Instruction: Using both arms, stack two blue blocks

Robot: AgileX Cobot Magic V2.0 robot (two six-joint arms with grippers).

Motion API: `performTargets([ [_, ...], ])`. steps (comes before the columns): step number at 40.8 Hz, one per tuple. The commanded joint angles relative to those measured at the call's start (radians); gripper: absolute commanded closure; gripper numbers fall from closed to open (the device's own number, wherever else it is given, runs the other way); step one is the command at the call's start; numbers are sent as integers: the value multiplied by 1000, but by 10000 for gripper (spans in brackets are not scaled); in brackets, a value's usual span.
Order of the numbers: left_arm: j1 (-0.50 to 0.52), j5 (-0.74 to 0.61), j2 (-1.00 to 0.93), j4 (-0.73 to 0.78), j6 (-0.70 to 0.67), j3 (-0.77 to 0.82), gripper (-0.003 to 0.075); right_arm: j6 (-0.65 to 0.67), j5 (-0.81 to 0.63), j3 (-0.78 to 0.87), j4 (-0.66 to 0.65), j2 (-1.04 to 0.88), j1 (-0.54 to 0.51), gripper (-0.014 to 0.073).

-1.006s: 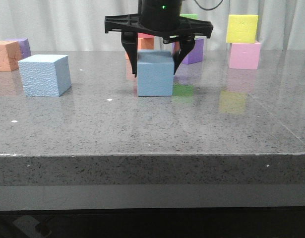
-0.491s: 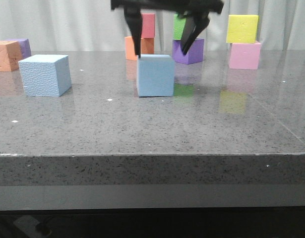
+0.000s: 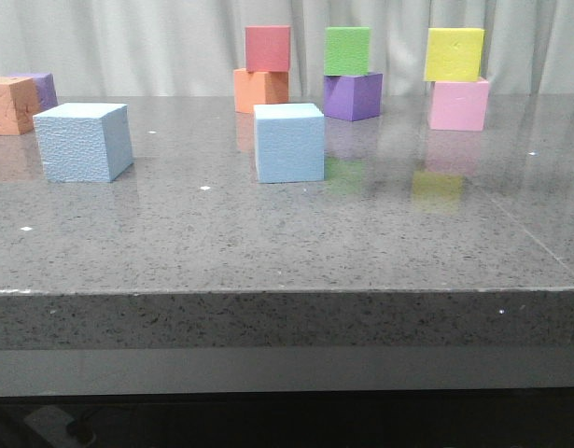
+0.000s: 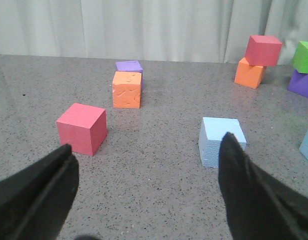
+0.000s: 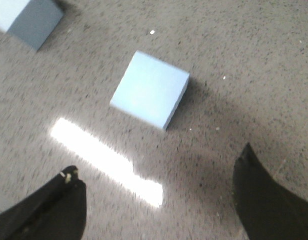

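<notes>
We see the two blue blocks apart on the table (image 3: 380, 243): the left block (image 3: 84, 142) and the middle block (image 3: 288, 143). Light grainy foam, we judge; grip opposite flat sides. Our right gripper (image 5: 159, 200) and left gripper (image 4: 146, 192) both gape wide, holding nothing.

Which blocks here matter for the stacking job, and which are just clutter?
For the job:
- left blue block
- middle blue block

Just lying about:
- red-on-orange stack
- green-on-purple stack
- yellow-on-pink stack
- far-left orange block
</notes>
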Motion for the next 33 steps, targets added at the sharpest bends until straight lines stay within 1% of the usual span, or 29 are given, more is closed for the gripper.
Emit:
performTargets([
  [1,1,-77,17,0,-1,-33,158,-55,-21,52,-3,-131,-5,-10],
  [10,1,-77,17,0,-1,-33,158,-106,-151,259,-6,-314,-5,-10],
  [24,1,-77,17,0,-1,-33,158,-112,-333,572,-6,-548,-5,-10],
  [33,1,-77,17,0,-1,-33,158,-113,-522,782,-6,-700,-5,-10],
])
